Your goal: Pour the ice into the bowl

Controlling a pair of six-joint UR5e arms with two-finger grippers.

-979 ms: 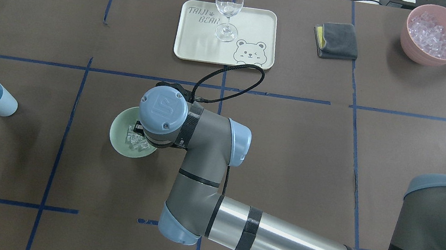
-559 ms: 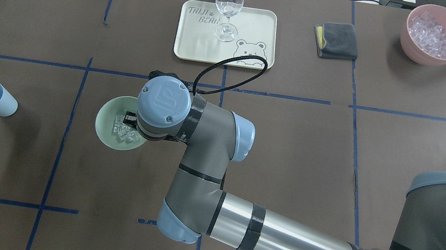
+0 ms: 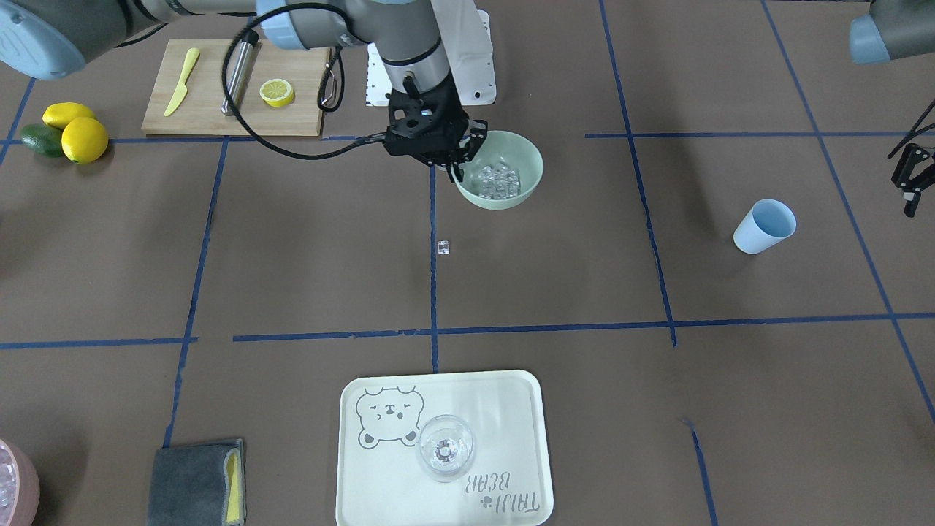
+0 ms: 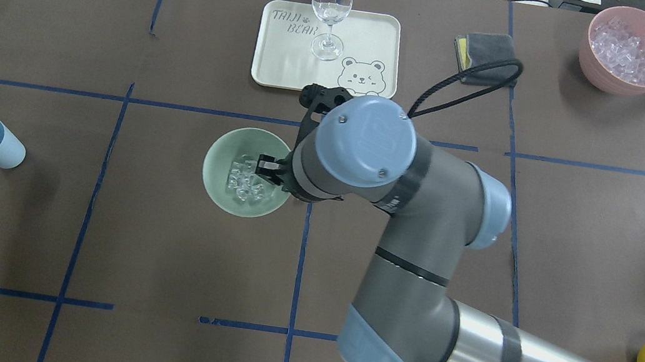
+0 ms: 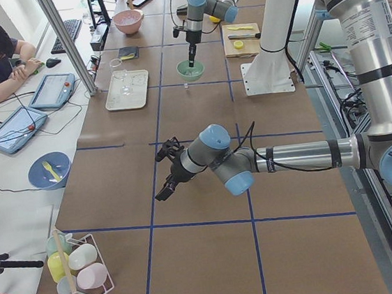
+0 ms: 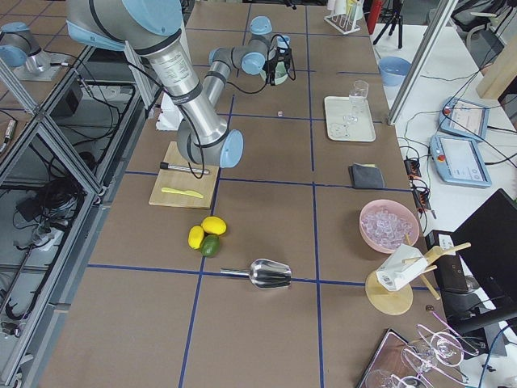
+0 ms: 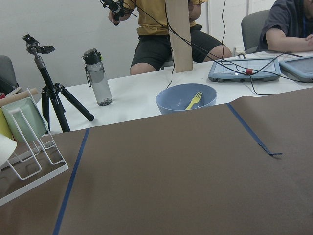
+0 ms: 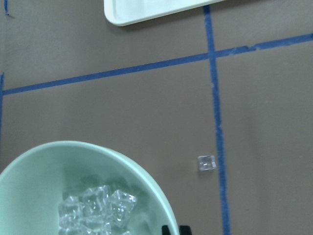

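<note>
Ice (image 4: 244,183) sits heaped in the bowl (image 4: 220,151), with the right gripper (image 4: 274,172) clamped on its rim at three o'clock, seen from overhead. One stray cube (image 3: 442,247) lies on the table (image 3: 292,256) at the bowl's seven o'clock in the front view. Left gripper (image 5: 162,173) hangs with its jaws apart, empty.

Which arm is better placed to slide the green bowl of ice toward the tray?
Right: the right hand grips the bowl at its rim beside the ice; the left hand hangs apart, beyond the blue cup.
</note>
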